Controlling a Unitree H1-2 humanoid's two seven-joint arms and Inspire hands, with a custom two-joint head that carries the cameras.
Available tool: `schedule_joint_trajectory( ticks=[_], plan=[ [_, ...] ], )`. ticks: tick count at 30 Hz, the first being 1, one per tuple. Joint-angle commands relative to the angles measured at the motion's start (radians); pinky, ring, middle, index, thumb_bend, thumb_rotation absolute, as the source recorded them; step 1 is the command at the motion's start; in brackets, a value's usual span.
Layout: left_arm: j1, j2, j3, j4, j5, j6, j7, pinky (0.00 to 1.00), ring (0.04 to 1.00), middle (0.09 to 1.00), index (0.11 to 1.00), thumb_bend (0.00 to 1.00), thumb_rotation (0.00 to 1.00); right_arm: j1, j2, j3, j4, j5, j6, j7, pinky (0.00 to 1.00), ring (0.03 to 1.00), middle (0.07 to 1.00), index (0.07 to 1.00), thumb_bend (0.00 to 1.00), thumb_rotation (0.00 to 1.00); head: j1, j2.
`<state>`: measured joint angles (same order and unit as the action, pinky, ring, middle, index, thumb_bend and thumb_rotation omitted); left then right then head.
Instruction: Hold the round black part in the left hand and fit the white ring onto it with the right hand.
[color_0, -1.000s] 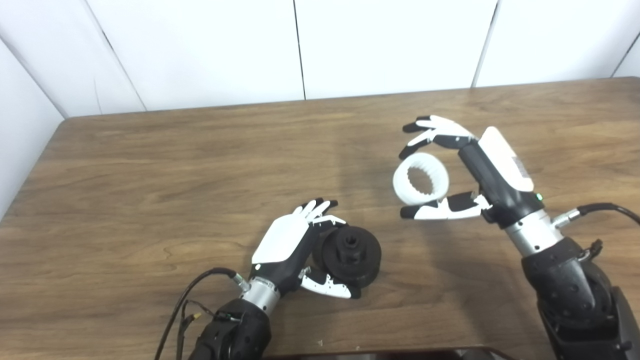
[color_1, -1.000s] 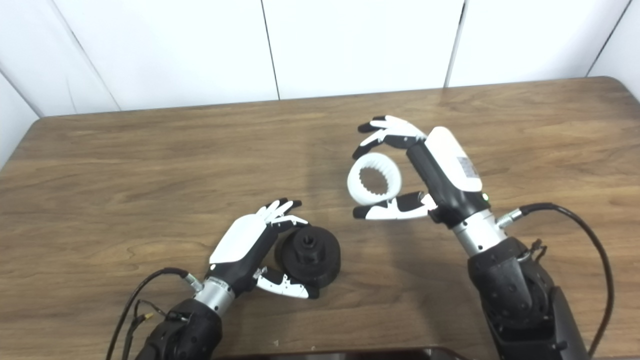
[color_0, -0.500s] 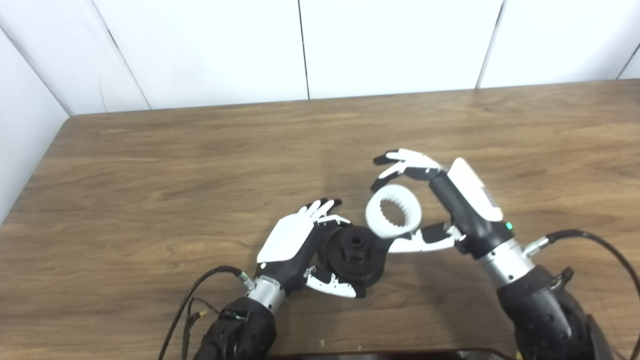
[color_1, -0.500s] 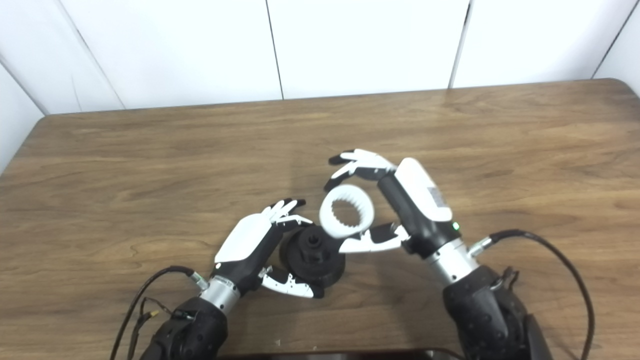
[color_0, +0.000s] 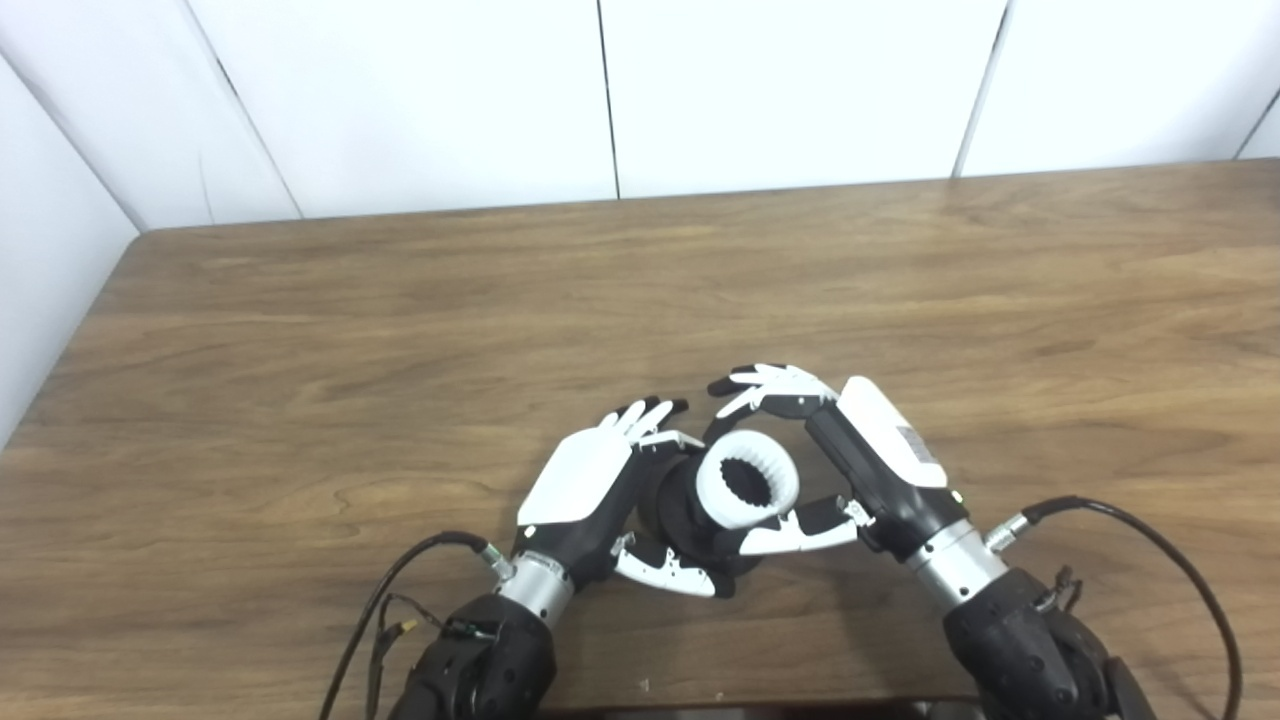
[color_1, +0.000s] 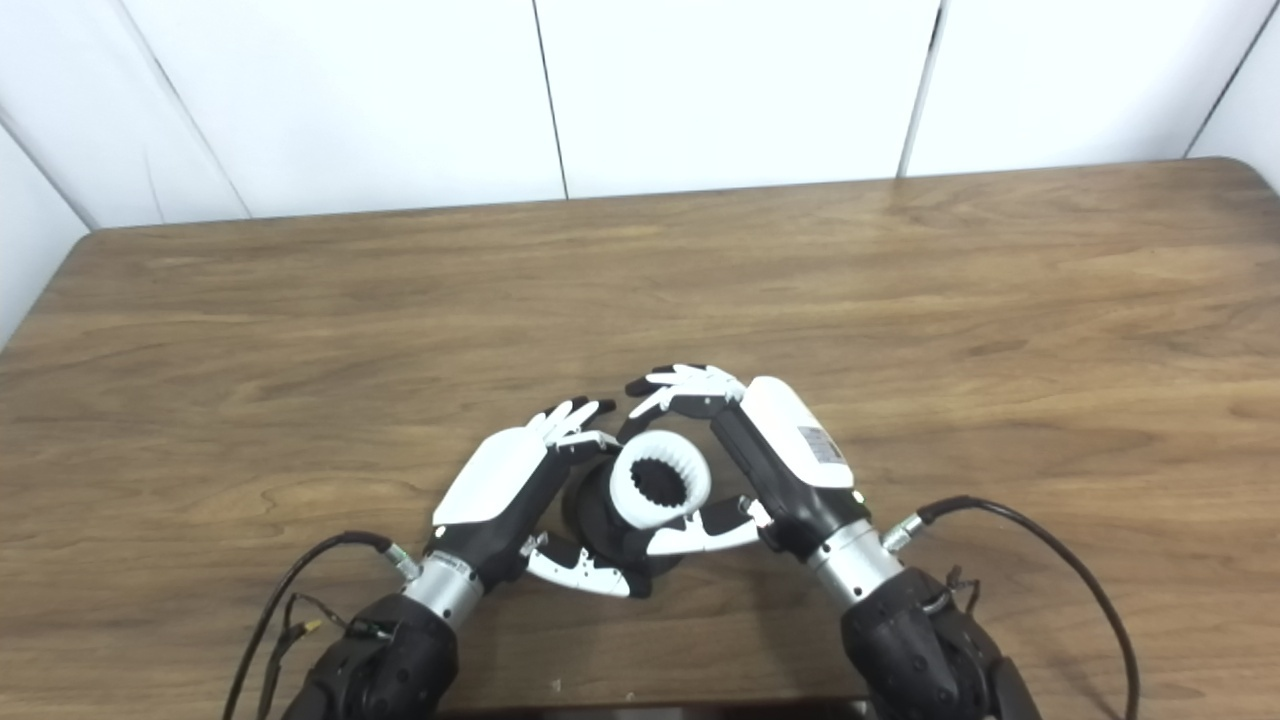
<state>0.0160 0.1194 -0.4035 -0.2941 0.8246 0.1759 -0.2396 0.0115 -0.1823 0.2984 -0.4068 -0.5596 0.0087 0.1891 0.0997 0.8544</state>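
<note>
Wood-grain brown covers the table, which fills most of both head views and runs back to a wall of white panels split by thin dark seams. Two dark arms come in from the bottom edge, each trailing a black cable over the table near the front. The right hand sits just right of centre with its white-backed palm turned up and to the right; its fingers arch over the far side of the white ring while its thumb lies along the near side, so the hand is clamped on the ring between them. The left hand is just left of it, its white back facing the camera, its fingers curled round the far left of the round black part and its thumb tucked under the near edge, gripping it. The black part rests low near the front of the table, between the two hands. The white ring, toothed along its inner edge, is held just above the black part, its opening showing dark behind; it is not yet seated. The fingertips of both hands nearly meet above the ring.
</note>
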Motion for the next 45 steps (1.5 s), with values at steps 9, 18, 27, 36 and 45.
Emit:
schedule_joint_trajectory(
  ticks=[9, 18, 27, 36, 45],
  plan=[
    [-0.021, 0.0, -0.008, -0.019, 0.014, -0.003, -0.003, 1.0, 1.0, 0.966, 0.655, 0.93, 0.29, -0.044, 0.025, 0.026, 0.058, -0.023, -0.028, -0.014, 0.91, 0.86, 0.795, 0.483, 0.52, 0.14, 0.015, 0.008],
    [-0.021, -0.001, -0.004, -0.011, 0.002, -0.015, 0.012, 1.0, 1.0, 0.961, 0.648, 0.94, 0.29, -0.065, 0.042, 0.045, 0.1, -0.028, -0.023, -0.013, 0.9, 0.862, 0.798, 0.483, 0.52, 0.14, 0.018, 0.013],
    [-0.024, -0.004, -0.001, -0.025, 0.006, 0.009, -0.009, 1.0, 1.0, 0.968, 0.651, 0.94, 0.3, -0.058, 0.03, 0.041, 0.115, -0.031, -0.004, -0.006, 0.87, 0.858, 0.8, 0.484, 0.51, 0.15, 0.02, 0.018],
    [-0.025, 0.003, 0.003, -0.022, 0.002, 0.002, -0.003, 1.0, 1.0, 0.965, 0.658, 0.94, 0.32, -0.066, -0.049, 0.026, 0.031, -0.009, 0.125, 0.137, 0.83, 0.948, 0.943, 0.914, 0.91, 0.57, 0.013, 0.013],
    [-0.022, 0.007, 0.005, -0.038, 0.012, 0.025, -0.029, 1.0, 1.0, 0.974, 0.669, 0.92, 0.33, -0.079, -0.118, 0.005, 0.003, 0.051, 0.188, 0.226, 0.89, 1.0, 1.0, 1.0, 1.0, 0.65, 0.008, 0.012]
  ],
)
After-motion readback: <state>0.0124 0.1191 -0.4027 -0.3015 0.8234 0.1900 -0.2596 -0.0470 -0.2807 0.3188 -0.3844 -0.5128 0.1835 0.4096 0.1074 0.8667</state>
